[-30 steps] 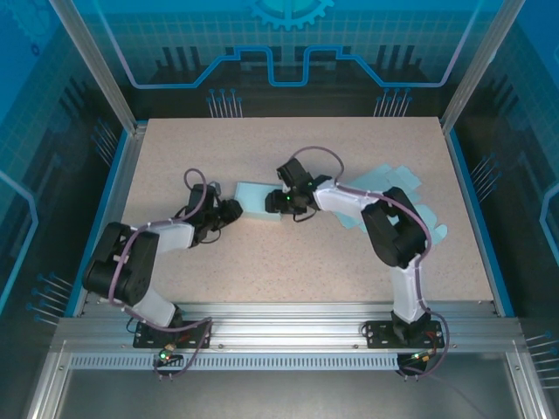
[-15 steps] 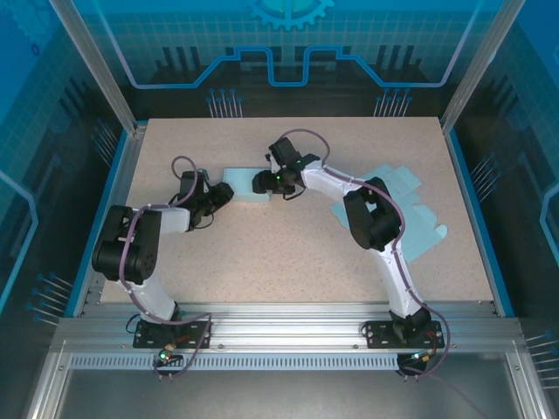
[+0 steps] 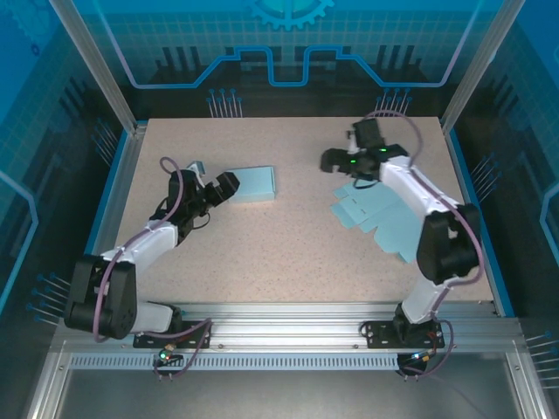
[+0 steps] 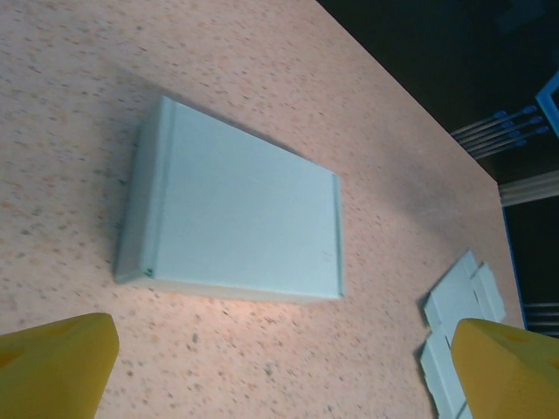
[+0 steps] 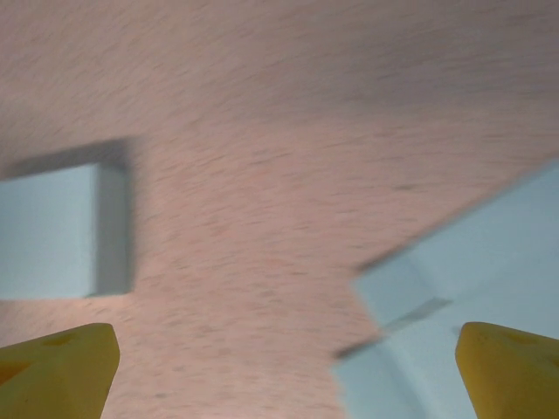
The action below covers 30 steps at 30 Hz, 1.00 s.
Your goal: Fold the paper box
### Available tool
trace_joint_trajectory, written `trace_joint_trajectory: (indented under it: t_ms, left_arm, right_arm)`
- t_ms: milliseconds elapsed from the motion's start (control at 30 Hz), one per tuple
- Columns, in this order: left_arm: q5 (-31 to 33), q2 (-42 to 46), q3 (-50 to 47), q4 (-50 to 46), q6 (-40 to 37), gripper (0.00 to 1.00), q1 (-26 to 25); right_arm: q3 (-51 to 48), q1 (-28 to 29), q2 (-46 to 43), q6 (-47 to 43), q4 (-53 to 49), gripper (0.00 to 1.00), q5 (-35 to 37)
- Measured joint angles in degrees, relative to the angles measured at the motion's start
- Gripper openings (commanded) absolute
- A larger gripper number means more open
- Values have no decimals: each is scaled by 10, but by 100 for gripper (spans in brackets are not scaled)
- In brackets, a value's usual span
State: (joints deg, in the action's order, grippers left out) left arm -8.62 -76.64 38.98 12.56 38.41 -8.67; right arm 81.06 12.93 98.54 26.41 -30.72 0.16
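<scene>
While left pincer (image 3: 216, 180) gapes, folded box (image 3: 251, 184) lies untouched

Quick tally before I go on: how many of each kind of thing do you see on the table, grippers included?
Folded paper box: 1
Pile of flat paper box blanks: 1 (sheets overlap, their number unclear)
Grippers: 2, left gripper and right gripper, both open
Total: 4

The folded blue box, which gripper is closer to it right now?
Left. The left gripper sits open just beside the left end of the folded box, not holding it. The right gripper is open too, farther off to the right, by the flat paper sheets.
</scene>
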Motion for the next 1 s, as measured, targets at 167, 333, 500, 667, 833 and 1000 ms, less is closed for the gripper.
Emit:
trace_joint_trajectory:
  t_ms: [167, 333, 500, 667, 833, 1000]
  left_arm:
    - [16, 29, 0, -19, -12, 99, -54]
    - [19, 32, 0, -19, -11, 99, -84]
    - [22, 28, 0, -15, 2, 99, -116]
    - [21, 3, 0, -2, 34, 99, -137]
    - [18, -24, 0, 29, 81, 95, -142]
    - [-5, -49, -1, 90, 130, 91, -142]
  right_arm:
    - [-48, -126, -30, -30, -25, 100, 25]
    - [-53, -205, -18, -70, -40, 100, 44]
    - [-22, -266, 54, -102, -44, 100, 50]
    - [-5, -319, 122, -113, -45, 100, 47]
    - [-5, -343, 148, -108, -49, 100, 28]
    - [-38, -344, 149, -87, -35, 100, -10]
